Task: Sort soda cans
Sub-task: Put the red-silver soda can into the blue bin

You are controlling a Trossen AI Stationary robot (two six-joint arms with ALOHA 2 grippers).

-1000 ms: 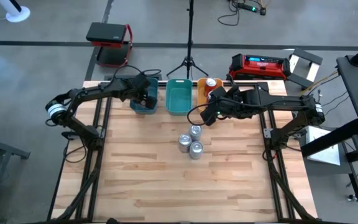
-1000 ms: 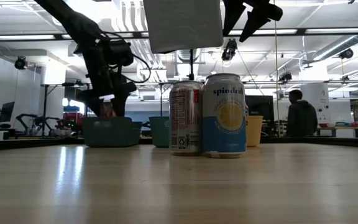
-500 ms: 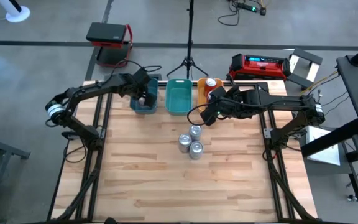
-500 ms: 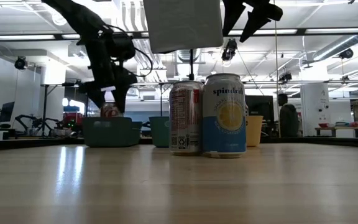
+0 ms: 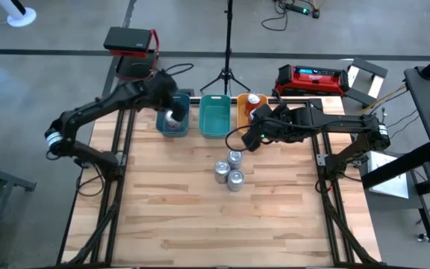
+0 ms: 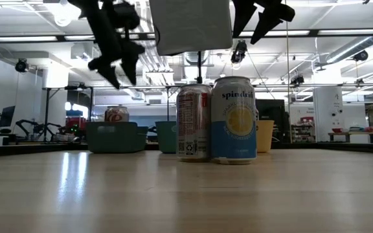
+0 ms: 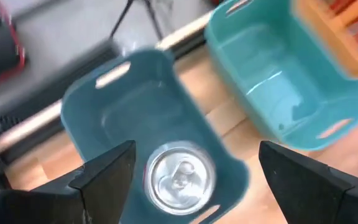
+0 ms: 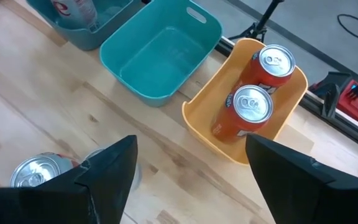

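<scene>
Three soda cans (image 5: 230, 170) stand close together at mid-table; in the low view the front two (image 6: 216, 121) show. Another can (image 7: 180, 174) stands upright in the dark teal bin (image 7: 104, 118) at the far left. My left gripper (image 6: 116, 70) hangs open above that bin, clear of the can. Two red cans (image 8: 261, 87) stand in the orange bin (image 8: 201, 124). My right gripper (image 5: 246, 140) waits open in the air, between the orange bin and the three cans.
An empty light teal bin (image 5: 215, 118) sits between the dark teal and orange bins along the far edge. The near half of the wooden table (image 5: 222, 232) holds nothing. A tripod (image 5: 226, 71) and cases stand on the floor beyond the far edge.
My left gripper has risen straight up out of the dark teal bin, staying open. The can it stood around remains upright in that bin.
</scene>
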